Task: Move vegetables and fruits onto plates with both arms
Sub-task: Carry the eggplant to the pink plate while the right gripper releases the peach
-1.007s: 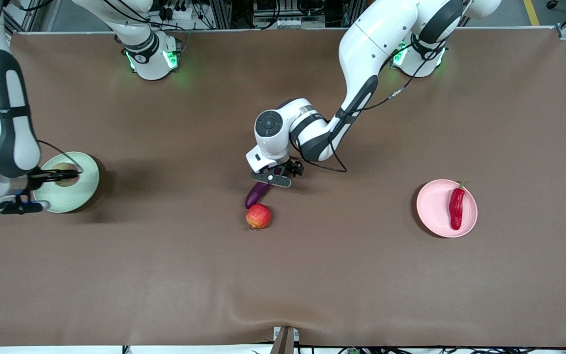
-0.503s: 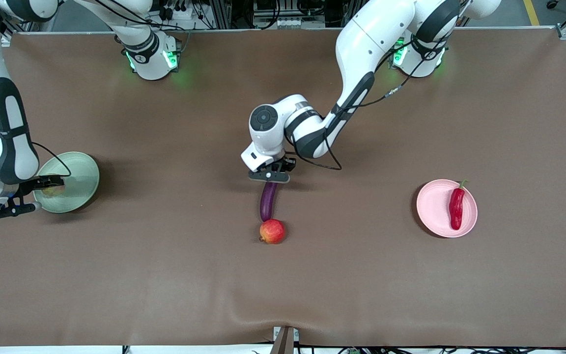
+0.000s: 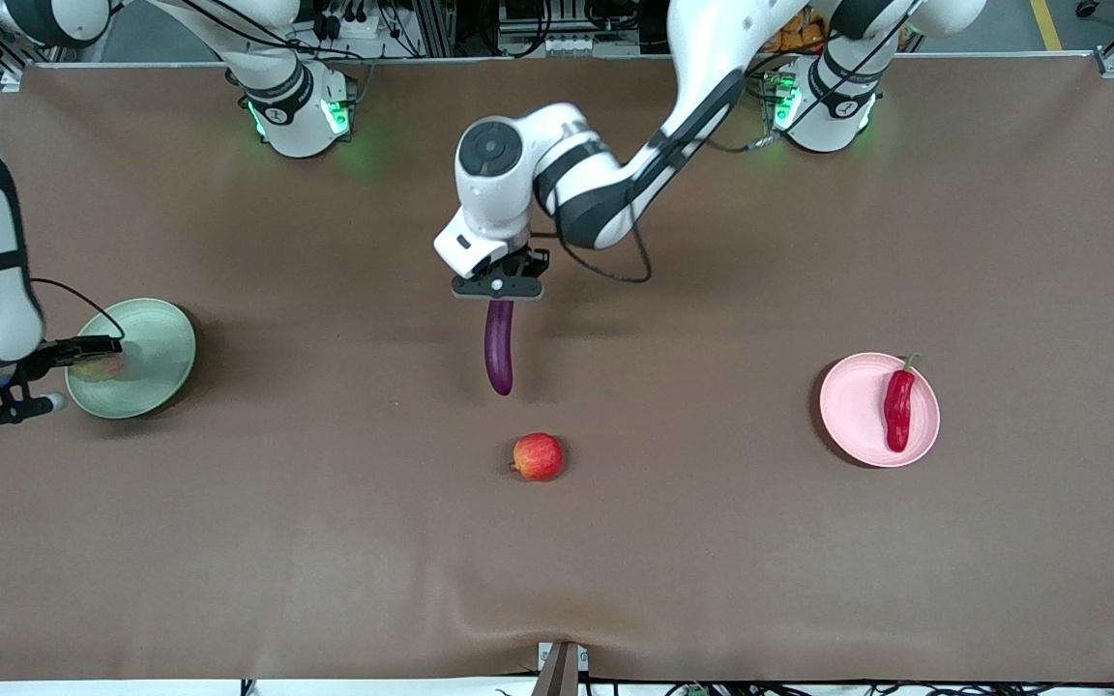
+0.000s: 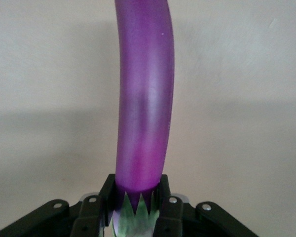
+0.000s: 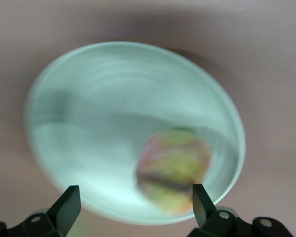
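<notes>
My left gripper [image 3: 499, 287] is shut on the pale stem end of the purple eggplant [image 3: 499, 350], which hangs in the air above the middle of the table. The left wrist view shows the eggplant [image 4: 145, 98] pinched between the fingers of the left gripper [image 4: 136, 202]. The round red fruit [image 3: 538, 456] lies on the table, nearer the front camera. My right gripper [image 3: 90, 370] is open over the green plate [image 3: 156, 348], where the yellow-pink peach [image 3: 104, 368] lies. In the right wrist view the peach [image 5: 173, 170] rests on the green plate [image 5: 98, 123], free of the open right gripper [image 5: 134, 205].
The pink plate [image 3: 857, 406] sits toward the left arm's end of the table with the red chili [image 3: 898, 406] lying on it. Brown cloth covers the whole table.
The left gripper shut on the eggplant and lifted it off the table; the red fruit rolled a little nearer the camera. The right gripper opened and let the peach go onto the green plate.
</notes>
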Controlling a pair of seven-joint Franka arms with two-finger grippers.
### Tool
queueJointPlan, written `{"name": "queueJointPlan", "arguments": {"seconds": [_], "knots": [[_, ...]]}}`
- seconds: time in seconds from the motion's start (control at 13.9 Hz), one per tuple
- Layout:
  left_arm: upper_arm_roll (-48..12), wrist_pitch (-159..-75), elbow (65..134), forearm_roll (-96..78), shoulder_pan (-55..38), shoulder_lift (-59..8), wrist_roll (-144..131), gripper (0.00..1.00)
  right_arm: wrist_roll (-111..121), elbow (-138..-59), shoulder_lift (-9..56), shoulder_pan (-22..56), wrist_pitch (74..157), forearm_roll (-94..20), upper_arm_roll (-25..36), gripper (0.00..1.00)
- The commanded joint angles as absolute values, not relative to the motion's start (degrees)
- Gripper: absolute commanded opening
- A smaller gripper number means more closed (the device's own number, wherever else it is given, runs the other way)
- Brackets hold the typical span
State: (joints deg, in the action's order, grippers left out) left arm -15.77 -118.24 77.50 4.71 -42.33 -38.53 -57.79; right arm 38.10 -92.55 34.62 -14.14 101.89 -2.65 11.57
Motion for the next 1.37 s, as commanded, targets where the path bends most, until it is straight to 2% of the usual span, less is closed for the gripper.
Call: {"name": "queueJointPlan", "arguments": {"seconds": [0.0,0.29,0.5,0.72,0.93,1.15,1.29], "knots": [[-15.38,-113.22,79.01,1.50,-34.75,-31.66,-58.62,0.00,30.63,-87.03,33.32,-11.44,91.44,-4.22,11.43,1.00],[-15.21,-108.81,79.80,3.07,-24.20,-29.71,-57.14,0.00,19.03,-86.40,31.03,-7.22,84.39,-8.07,11.25,1.00],[-15.29,-108.72,85.32,12.09,-16.90,-29.53,-51.70,0.00,4.19,-86.40,29.36,-2.22,80.17,-13.08,10.99,1.00],[-15.47,-110.47,89.63,17.92,-10.39,-29.18,-43.37,0.00,-11.47,-86.40,28.30,3.76,79.89,-16.34,10.90,1.00],[-15.82,-119.67,98.84,18.81,-4.94,-26.12,-35.44,0.00,-24.74,-86.40,28.30,8.25,81.03,-20.73,10.90,1.00],[-15.99,-132.33,111.59,23.53,0.94,-21.55,-32.08,0.00,-36.96,-86.40,28.30,13.08,85.68,-24.24,10.90,1.00],[-16.00,-137.10,115.82,26.53,2.71,-19.96,-32.08,0.00,-43.48,-86.40,28.56,16.16,91.28,-26.36,10.90,1.00]]}}
